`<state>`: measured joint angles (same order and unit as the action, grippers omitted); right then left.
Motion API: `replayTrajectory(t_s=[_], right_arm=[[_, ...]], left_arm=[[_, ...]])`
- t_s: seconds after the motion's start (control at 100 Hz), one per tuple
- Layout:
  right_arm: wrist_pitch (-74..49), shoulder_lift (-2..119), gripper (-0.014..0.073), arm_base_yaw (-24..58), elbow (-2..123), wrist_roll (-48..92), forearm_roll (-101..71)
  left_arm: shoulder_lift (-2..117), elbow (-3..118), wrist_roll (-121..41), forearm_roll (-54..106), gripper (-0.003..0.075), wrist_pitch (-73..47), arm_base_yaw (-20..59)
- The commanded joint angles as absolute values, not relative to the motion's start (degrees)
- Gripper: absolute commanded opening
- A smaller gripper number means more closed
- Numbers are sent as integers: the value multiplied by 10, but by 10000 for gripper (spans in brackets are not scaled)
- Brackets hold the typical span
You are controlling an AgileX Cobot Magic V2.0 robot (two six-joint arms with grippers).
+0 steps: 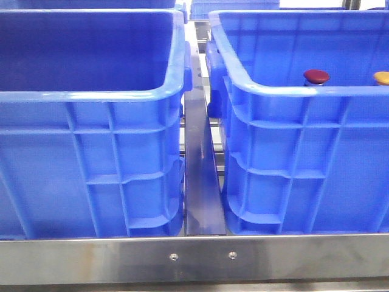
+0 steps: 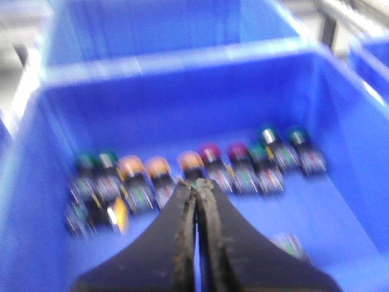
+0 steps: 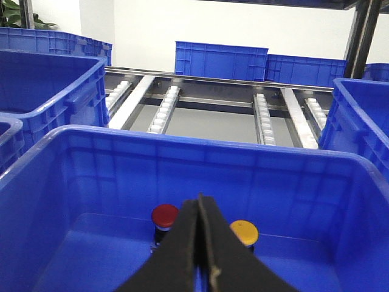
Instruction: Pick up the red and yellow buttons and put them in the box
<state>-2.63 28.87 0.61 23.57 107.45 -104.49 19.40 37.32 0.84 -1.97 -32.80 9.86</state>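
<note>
The dark red button (image 1: 316, 76) and the orange-yellow button (image 1: 382, 77) stand upright inside the right blue crate (image 1: 273, 88). In the right wrist view the red button (image 3: 165, 215) and yellow button (image 3: 244, 232) sit near the crate's far wall (image 3: 182, 164). My right gripper (image 3: 200, 198) hangs shut and empty above them, its tips between the two caps. My left gripper (image 2: 197, 182) is shut and empty over a blurred crate floor (image 2: 340, 213) that holds a row of several small buttons (image 2: 190, 161). I cannot tell which crate is the box. Neither gripper shows in the front view.
The left blue crate (image 1: 91, 96) stands beside the right one, with a steel rail (image 1: 200, 182) between them and a steel bar (image 1: 194, 258) across the front. Behind lie a roller conveyor (image 3: 213, 109) and more blue crates (image 3: 222, 61).
</note>
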Motion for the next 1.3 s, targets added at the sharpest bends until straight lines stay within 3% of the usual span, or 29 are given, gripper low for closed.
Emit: replayTrajectory(t_s=[0.0, 0.33, 0.65, 1.13, 1.29], right_arm=[[-46, 290, -69, 7, 251, 1074, -1100], [-46, 290, -69, 7, 251, 1074, -1100], [-46, 290, -69, 7, 251, 1074, -1100], [-47, 290, -69, 7, 251, 1074, -1100], [-47, 290, -69, 7, 251, 1074, -1100]], left_arm=[[193, 382, 12, -37, -19, -233, 98], [92, 240, 12, -36, -19, -117, 30], [-22, 88, 12, -21, -19, -98, 8], [-22, -25, 12, -21, -19, 48, 8], [-22, -25, 12, -21, -19, 49, 8]])
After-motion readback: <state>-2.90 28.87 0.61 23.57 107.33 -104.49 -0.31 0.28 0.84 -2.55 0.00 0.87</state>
